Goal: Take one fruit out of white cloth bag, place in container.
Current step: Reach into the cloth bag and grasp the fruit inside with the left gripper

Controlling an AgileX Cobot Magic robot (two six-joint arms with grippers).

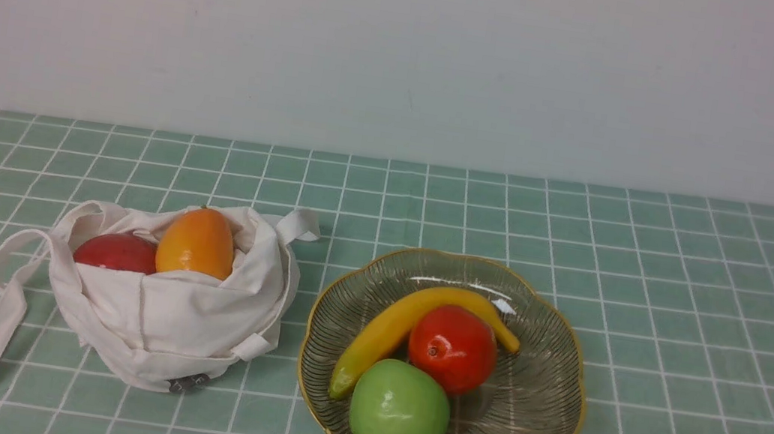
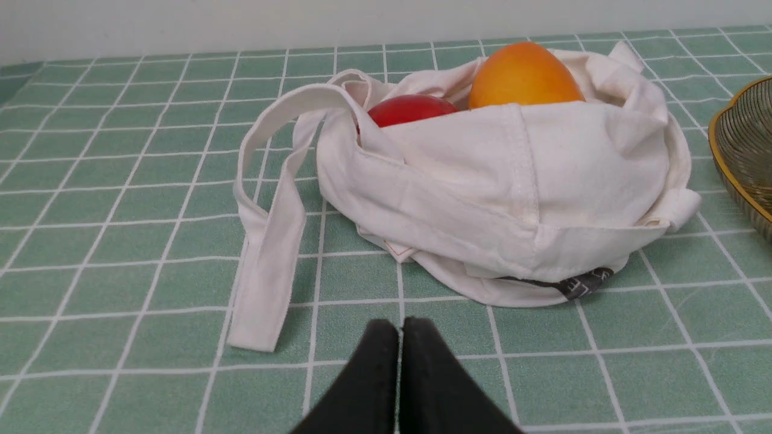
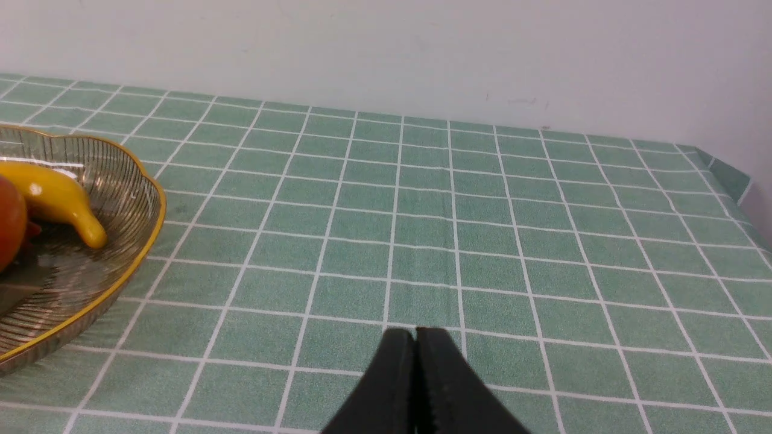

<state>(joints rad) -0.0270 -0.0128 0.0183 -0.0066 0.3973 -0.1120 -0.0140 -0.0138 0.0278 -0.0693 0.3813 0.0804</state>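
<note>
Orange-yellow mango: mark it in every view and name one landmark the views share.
Front view: glossy orange-yellow mango in the off-white cloth bag, left of centre.
Left wrist view: mango poking from the bag's mouth beside a dark red round fruit.
Right wrist view: not in it.
Shared landmark: gold-rimmed ribbed glass bowl, seen in all three.

Orange-yellow mango [image 1: 197, 242] in an off-white bag [image 1: 175, 323]
Beside the bag, a gold-rimmed, ribbed clear bowl [image 1: 540, 420]; under both, green cloth [image 1: 687, 289] gridded white.
</note>
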